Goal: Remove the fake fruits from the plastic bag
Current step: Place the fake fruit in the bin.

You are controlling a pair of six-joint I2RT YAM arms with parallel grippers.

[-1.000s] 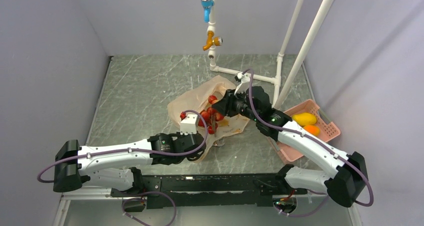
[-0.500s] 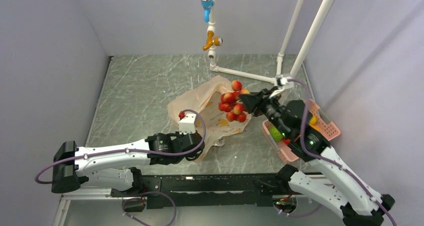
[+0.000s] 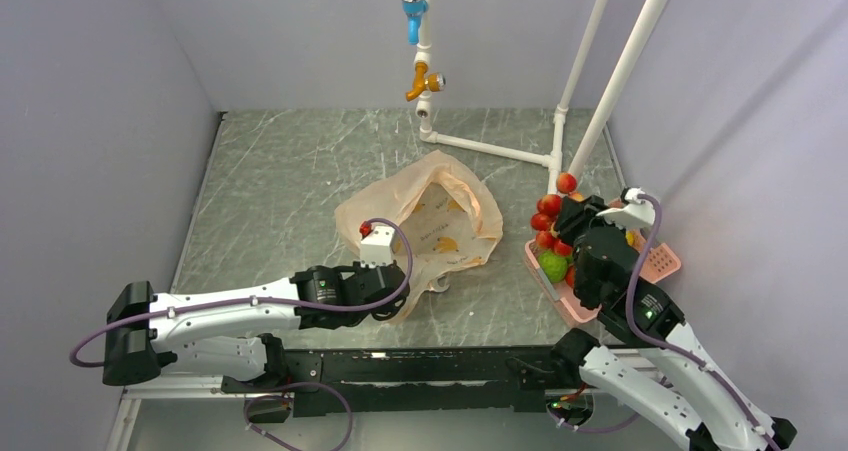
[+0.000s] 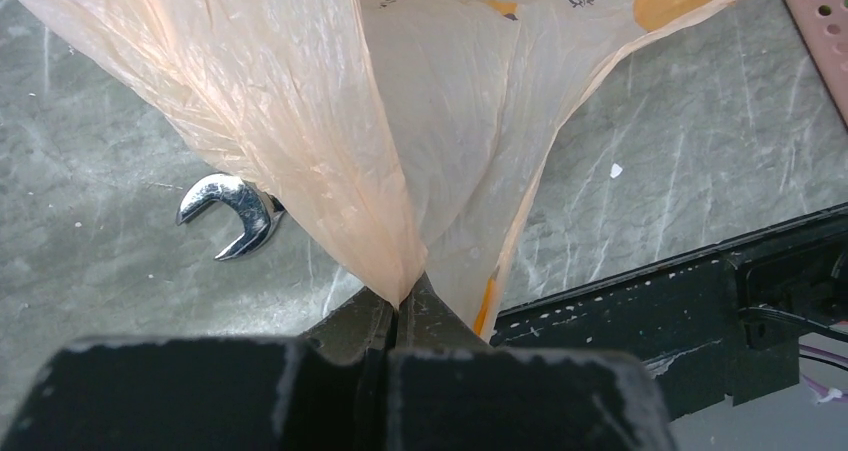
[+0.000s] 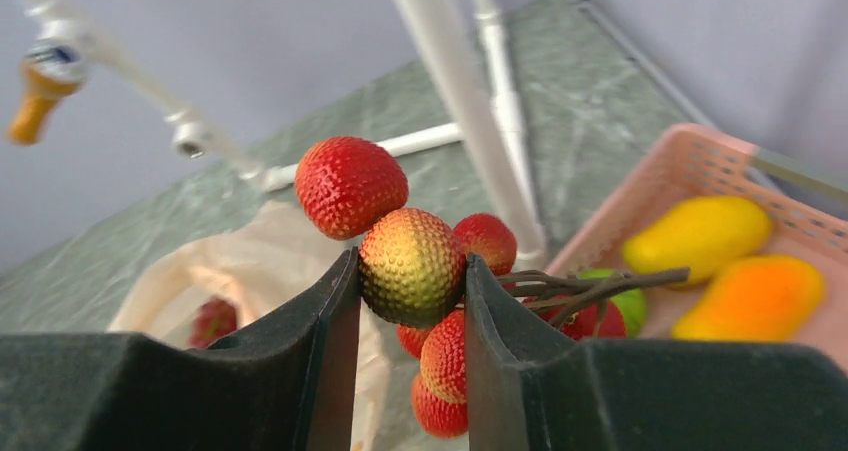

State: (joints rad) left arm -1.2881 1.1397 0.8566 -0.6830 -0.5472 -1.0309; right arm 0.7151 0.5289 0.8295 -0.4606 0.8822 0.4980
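From the top camera we see the thin, crinkly peach-orange plastic bag [image 3: 440,211] slumped near the middle of the grey-green marbled table [image 3: 280,171]. The left gripper [image 3: 398,306] pinches the bag's part nearest the near edge, jaws together on the film. At the right edge, the right gripper [image 3: 562,216] is clamped on a bunch of bumpy red fake fruits [image 3: 548,221]. The bunch hangs above the rigid pink slotted basket [image 3: 660,263], where a glossy green round fruit [image 3: 553,266] lies.

In the left wrist view the left gripper [image 4: 398,306] meets on a gathered fold of the translucent bag [image 4: 300,121]. The bag carries yellow-orange spots and a line of dark print too blurred for us to read. A shiny steel open-ended spanner [image 4: 232,214] lies on the table, partly under the bag.

In the right wrist view the right gripper [image 5: 412,271] squeezes one pebbled red-and-yellow ball [image 5: 412,266] of the bunch, thin brown stems trailing beside it. In the basket [image 5: 700,156] lie a smooth yellow elongated fruit [image 5: 698,233] and an orange fruit [image 5: 752,296]. One more red fruit [image 5: 212,321] shows at the bag [image 5: 250,261].
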